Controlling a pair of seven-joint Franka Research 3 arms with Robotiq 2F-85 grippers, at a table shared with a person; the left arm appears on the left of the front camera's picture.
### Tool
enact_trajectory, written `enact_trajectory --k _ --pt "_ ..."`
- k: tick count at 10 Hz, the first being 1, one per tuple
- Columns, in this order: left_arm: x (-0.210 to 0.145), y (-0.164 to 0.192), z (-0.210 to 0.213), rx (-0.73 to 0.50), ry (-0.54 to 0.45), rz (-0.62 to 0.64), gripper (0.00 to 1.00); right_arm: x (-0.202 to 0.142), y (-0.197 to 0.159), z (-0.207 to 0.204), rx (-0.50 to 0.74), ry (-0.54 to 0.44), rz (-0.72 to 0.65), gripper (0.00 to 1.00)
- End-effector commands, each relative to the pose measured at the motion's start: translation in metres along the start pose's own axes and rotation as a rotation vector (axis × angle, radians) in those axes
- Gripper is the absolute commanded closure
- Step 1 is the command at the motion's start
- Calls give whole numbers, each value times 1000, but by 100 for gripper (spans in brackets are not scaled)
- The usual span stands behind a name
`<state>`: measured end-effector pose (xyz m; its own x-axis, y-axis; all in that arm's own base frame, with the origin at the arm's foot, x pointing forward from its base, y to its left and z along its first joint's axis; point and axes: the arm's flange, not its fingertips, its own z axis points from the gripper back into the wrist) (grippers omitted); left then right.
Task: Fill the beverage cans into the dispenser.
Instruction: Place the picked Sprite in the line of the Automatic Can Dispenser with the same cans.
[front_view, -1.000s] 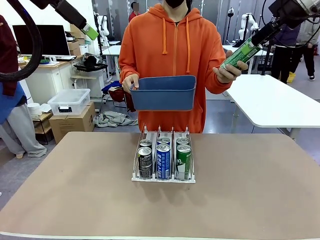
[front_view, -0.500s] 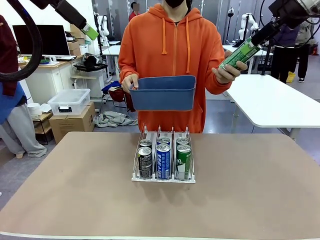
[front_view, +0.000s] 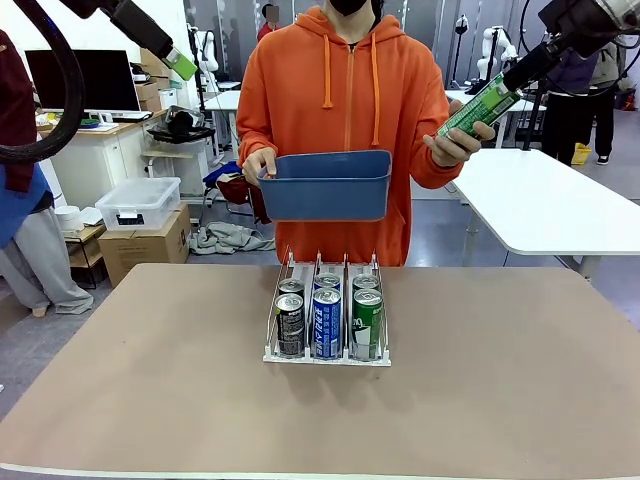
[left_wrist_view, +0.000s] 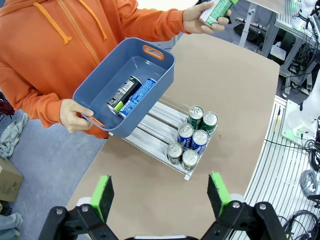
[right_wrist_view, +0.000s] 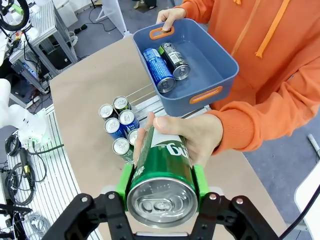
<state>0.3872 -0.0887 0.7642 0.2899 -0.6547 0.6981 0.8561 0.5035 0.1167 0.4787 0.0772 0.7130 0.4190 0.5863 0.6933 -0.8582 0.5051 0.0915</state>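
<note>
Blue bin (left_wrist_view: 120, 67) with two cans (left_wrist_view: 125, 92); six in dispenser (left_wrist_view: 160, 112).

Dispenser (front_view: 327, 357): clear-and-white three-lane rack with wire dividers, standing mid-table. Six slim cans stand upright in it, silver tops up, two per lane. Dark cans (front_view: 290, 325) left lane, blue cans (front_view: 327, 322) middle, green cans (front_view: 367, 324) right. All sit at the near end, far part of the lanes bare. Raised green can (front_view: 483, 104) is tilted in the air, high at far right. One end sits between the right gripper (right_wrist_view: 162, 182) pads, and the person's hand (front_view: 458, 143) wraps the body. Loose dark can (left_wrist_view: 124, 93) and loose blue can (left_wrist_view: 139, 97) lie on their sides, side by side, in the blue bin (front_view: 325, 190) held above the dispenser.
</note>
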Motion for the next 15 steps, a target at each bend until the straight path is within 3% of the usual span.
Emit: enact_trajectory --k 1,15 --pt "-1 -1 1 -4 6 -5 0 1 1 0 0 -1 2 100" --pt "-1 -1 1 -4 6 -5 0 1 1 0 0 -1 2 100"
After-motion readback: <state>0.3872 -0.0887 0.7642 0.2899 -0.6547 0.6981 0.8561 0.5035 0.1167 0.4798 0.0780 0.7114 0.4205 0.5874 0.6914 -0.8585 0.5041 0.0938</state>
